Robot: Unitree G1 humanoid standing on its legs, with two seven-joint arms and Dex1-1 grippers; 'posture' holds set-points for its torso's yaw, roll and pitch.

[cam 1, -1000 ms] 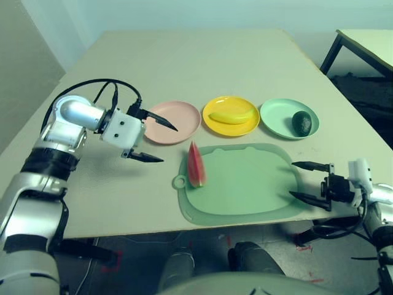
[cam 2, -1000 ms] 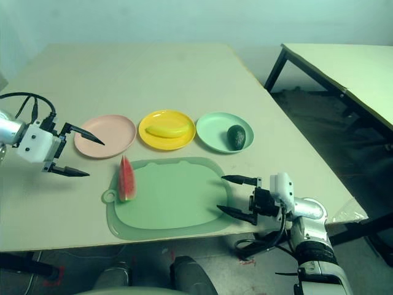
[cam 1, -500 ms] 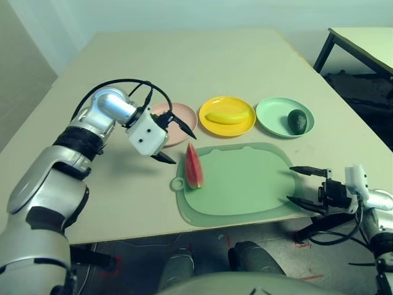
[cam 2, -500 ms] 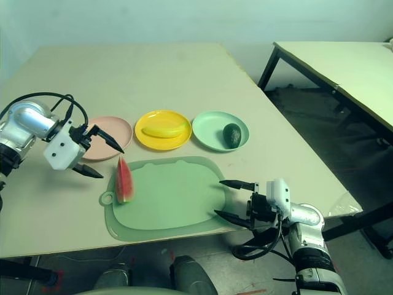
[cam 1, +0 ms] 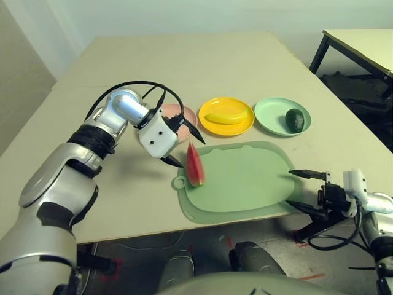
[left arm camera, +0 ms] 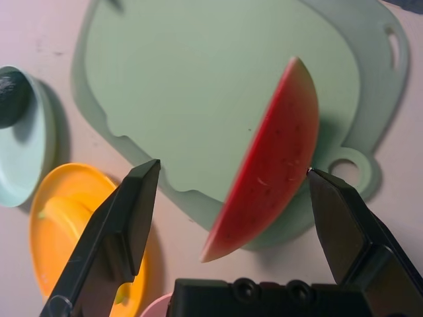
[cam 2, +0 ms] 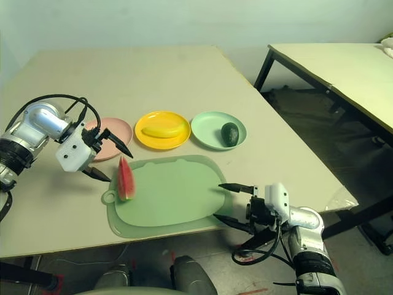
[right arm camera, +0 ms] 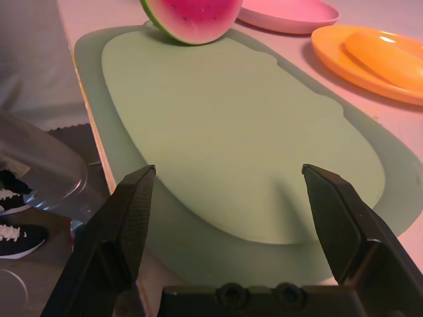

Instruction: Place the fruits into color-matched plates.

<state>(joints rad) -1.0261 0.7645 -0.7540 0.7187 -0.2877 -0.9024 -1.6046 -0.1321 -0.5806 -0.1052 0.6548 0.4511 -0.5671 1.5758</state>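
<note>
Watermelon wedge [cam 1: 195,165]: red flesh, green rind (upright on mat [cam 1: 245,184]).

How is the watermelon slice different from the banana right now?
The watermelon slice is red with a green rind; the banana is yellow all over. The slice stands on its rind at the edge of the green mat, on no plate, while the banana lies flat in the yellow plate. The robot's open left hand hangs just beside the slice; no hand is near the banana. Both are curved toy fruits.
</note>
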